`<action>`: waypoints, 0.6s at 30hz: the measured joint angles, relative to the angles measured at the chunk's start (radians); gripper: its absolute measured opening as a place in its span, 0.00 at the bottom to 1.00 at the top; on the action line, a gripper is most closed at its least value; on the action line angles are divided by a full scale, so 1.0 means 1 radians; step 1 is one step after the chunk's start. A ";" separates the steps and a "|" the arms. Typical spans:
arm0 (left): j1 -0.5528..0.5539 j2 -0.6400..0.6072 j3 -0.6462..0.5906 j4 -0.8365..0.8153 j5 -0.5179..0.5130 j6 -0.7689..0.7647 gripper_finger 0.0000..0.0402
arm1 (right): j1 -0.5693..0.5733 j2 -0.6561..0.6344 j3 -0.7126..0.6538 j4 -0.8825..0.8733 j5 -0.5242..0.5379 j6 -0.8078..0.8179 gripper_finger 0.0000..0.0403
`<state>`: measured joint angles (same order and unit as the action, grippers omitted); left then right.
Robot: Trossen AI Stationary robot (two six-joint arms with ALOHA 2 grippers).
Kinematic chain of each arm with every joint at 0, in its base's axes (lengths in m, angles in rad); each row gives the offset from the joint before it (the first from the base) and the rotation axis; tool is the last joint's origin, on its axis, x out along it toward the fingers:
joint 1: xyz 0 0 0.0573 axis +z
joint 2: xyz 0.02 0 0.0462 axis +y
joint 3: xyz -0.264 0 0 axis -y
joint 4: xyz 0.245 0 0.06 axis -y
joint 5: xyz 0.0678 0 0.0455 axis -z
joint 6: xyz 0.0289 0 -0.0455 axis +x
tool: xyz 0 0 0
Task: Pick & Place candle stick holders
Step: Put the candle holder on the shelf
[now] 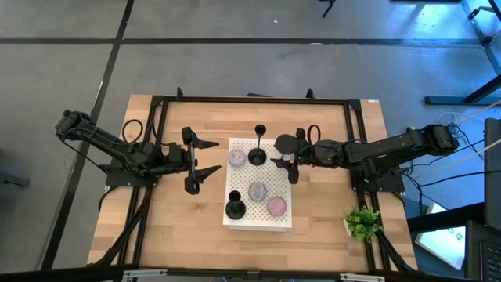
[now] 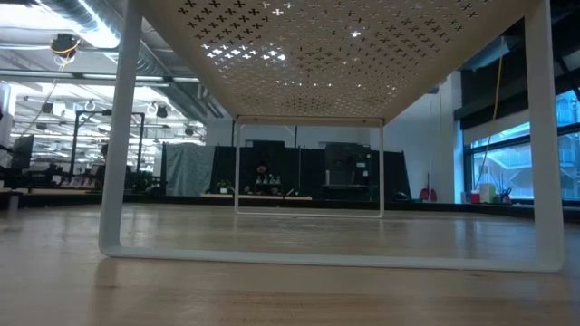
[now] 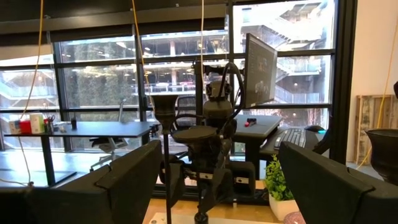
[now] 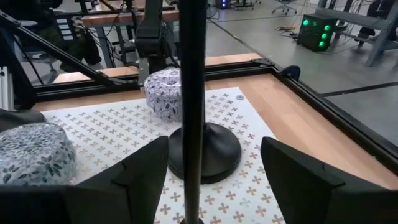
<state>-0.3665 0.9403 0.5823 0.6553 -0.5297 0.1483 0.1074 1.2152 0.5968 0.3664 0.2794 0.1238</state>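
Note:
Three slim black candle stick holders are at a white perforated shelf (image 1: 270, 176) in the middle of the table. One (image 1: 257, 153) stands on its round base at the shelf's far side. One (image 1: 235, 208) stands at the near left corner. The third (image 1: 286, 144) is at the shelf's right edge, and its stem (image 4: 193, 74) rises between the fingers of my open right gripper (image 1: 296, 155), apart from both. Its foot is out of view. My left gripper (image 1: 208, 158) is open and empty, left of the shelf.
Three round patterned tins (image 1: 237, 159) (image 1: 258, 190) (image 1: 275, 206) sit on the shelf among the holders. A small green plant (image 1: 362, 223) stands at the near right. A black frame (image 1: 250, 99) rims the table. The low view looks under the shelf, between its white legs (image 2: 118, 181).

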 joint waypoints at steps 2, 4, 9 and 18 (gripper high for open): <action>0.000 0.000 0.000 0.000 0.000 -0.001 0.80 | 0.001 0.000 0.000 -0.001 -0.005 0.002 0.64; 0.000 0.000 0.000 0.000 0.003 -0.004 0.80 | 0.003 0.000 0.000 -0.002 -0.028 0.003 0.64; 0.000 0.000 0.000 0.000 0.030 -0.005 0.80 | 0.016 0.000 0.000 -0.002 -0.042 0.002 0.64; 0.000 0.000 0.000 0.000 0.032 -0.007 0.80 | 0.022 0.000 0.000 -0.023 0.052 -0.015 0.64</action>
<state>-0.3664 0.9405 0.5823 0.6556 -0.4980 0.1410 0.1295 1.2152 0.5969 0.3439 0.3315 0.1089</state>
